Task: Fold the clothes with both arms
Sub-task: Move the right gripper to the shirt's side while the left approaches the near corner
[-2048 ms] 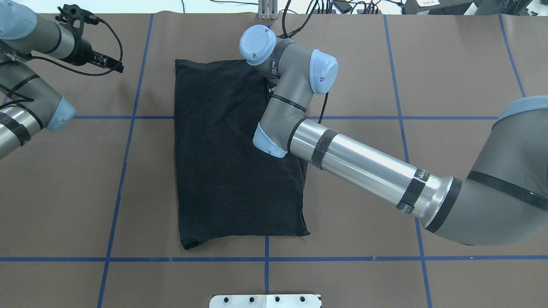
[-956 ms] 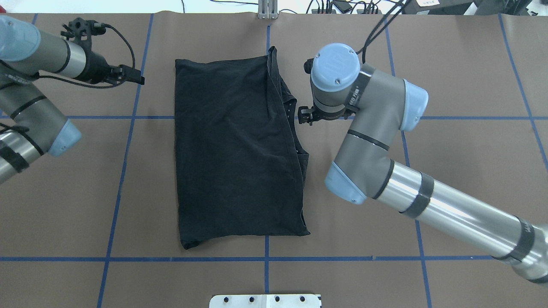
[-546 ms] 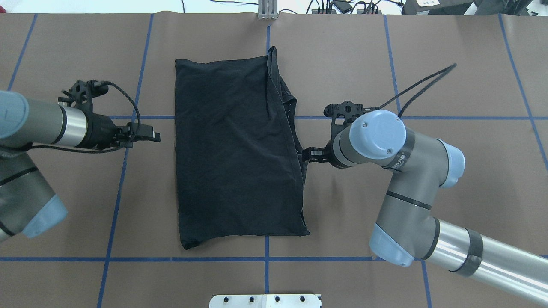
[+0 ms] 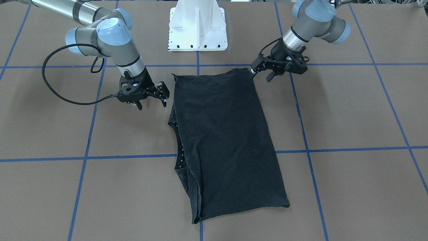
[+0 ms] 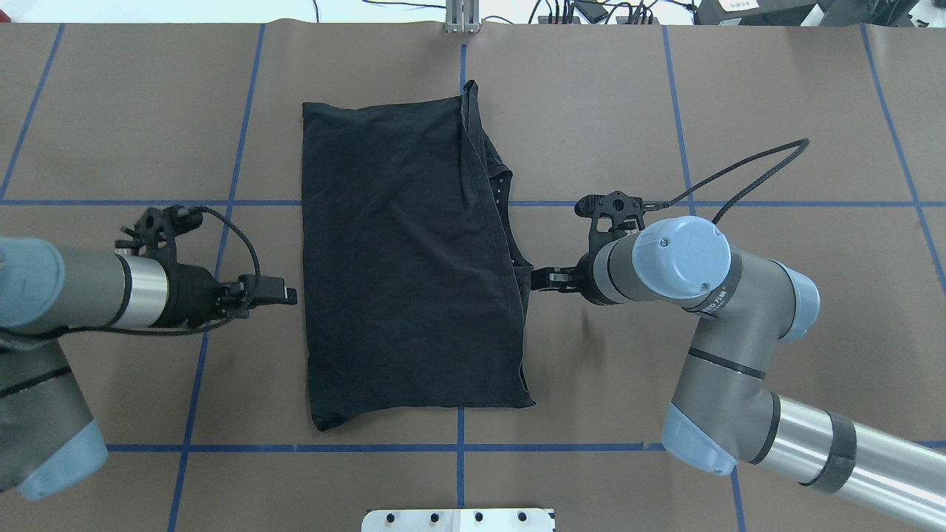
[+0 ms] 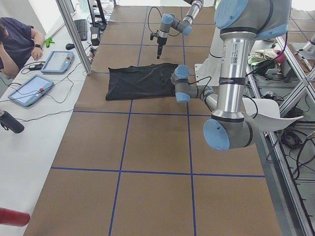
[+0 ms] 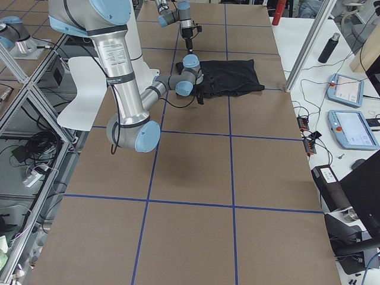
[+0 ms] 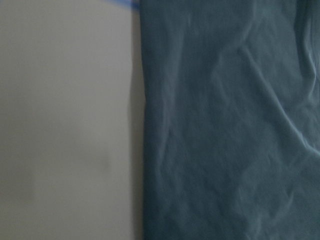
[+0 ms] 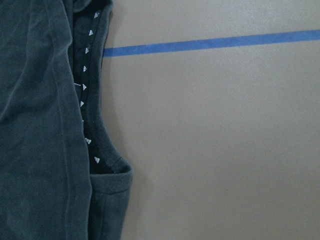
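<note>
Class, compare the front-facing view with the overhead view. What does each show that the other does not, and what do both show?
Only the front-facing view shows the upright part of the white stand; the overhead view catches just the edge of its base plate. Only the overhead view shows the cables beyond the table's far edge. Both show the black shirt folded lengthwise on the brown table with its blue tape lines, and the left claw and right claw, one on each side of the shirt.
</note>
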`<state>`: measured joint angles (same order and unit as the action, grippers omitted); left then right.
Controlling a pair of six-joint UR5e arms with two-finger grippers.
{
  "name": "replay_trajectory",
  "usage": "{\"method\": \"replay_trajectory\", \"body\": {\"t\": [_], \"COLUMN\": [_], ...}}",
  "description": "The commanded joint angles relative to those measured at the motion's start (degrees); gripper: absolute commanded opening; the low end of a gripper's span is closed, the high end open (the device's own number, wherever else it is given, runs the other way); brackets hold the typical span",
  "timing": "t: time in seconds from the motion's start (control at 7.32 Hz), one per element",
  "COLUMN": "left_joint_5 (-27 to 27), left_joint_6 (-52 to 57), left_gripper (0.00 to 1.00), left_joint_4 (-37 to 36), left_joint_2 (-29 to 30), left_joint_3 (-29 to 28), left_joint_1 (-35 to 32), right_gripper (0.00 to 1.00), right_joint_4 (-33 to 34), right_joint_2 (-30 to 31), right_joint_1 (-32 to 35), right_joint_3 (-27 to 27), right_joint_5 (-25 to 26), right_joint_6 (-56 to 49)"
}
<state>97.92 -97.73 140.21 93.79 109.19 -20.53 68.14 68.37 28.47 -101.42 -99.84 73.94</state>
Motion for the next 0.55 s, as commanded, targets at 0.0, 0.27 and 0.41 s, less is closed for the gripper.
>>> {"method": "replay_trajectory", "body": {"t": [0.0, 0.27, 0.41], "left_joint_5": [-8.24, -9.5, -9.5], "left_joint_6": [-9.81, -13.97, -14.16], "left_gripper": [1.0, 0.82, 0.77], "left_joint_4": [-0.03, -0.03, -0.03], "left_joint_2": [-0.01, 0.6, 0.86], "left_joint_3": [-0.9, -2.31, -2.84], "left_joint_1": [6.97, 7.69, 8.04], "right_gripper": [1.0, 1.0, 1.0], "right_joint_4": [3.47, 3.58, 3.58], "right_joint_2": [-1.04, -1.05, -1.05], "right_joint_1": [-0.25, -0.43, -0.52], "right_joint_3": [-0.7, -1.23, -1.23], "right_joint_5": [-0.18, -0.18, -0.18], "right_joint_6": [1.47, 1.47, 1.55]}}
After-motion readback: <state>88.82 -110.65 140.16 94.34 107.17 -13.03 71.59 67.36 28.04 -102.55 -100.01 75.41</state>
